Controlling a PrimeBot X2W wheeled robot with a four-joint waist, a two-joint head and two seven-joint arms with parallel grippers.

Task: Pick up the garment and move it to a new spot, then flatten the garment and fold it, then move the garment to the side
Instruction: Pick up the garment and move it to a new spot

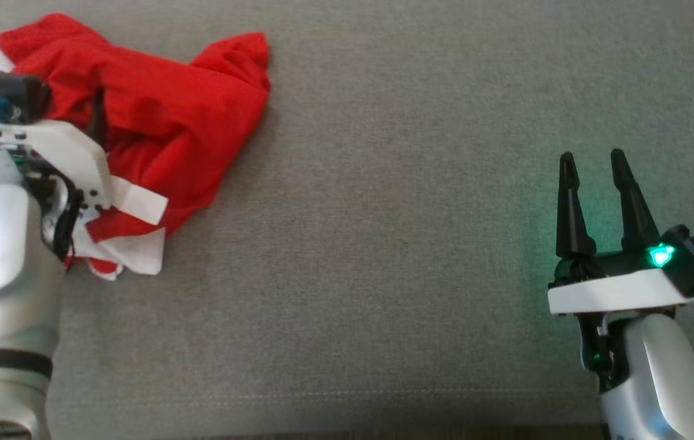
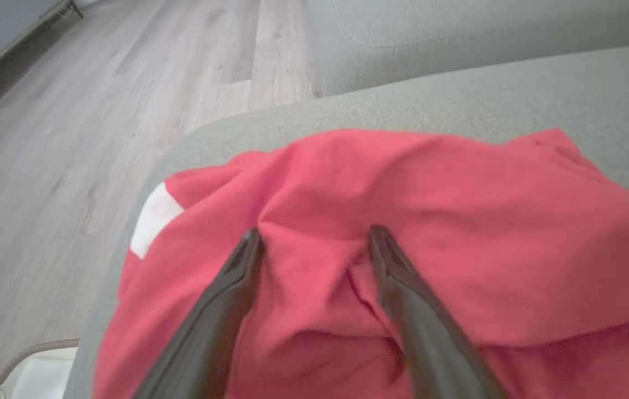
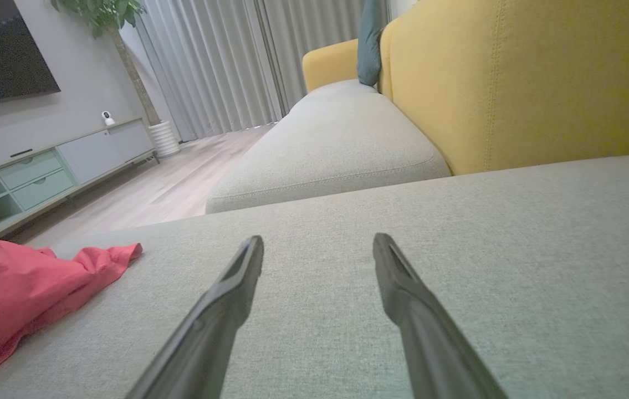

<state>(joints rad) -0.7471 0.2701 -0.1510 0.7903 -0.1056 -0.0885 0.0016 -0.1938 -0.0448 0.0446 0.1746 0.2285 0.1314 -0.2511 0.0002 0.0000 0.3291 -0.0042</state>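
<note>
Garment point(image 1: 163, 116), crumpled red cloth with white trim: heaped at left end of grey woven sofa cushion point(image 1: 383, 244), near its edge. Left gripper point(image 2: 314, 238): fingers spread wide, tips down at the red folds, nothing clasped. Right gripper point(image 1: 591, 160): fingers parted, empty, over bare cushion, well apart from the heap.

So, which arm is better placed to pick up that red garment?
The left. The left gripper, open, is down on the red garment; the right gripper is far away over bare cushion.
</note>
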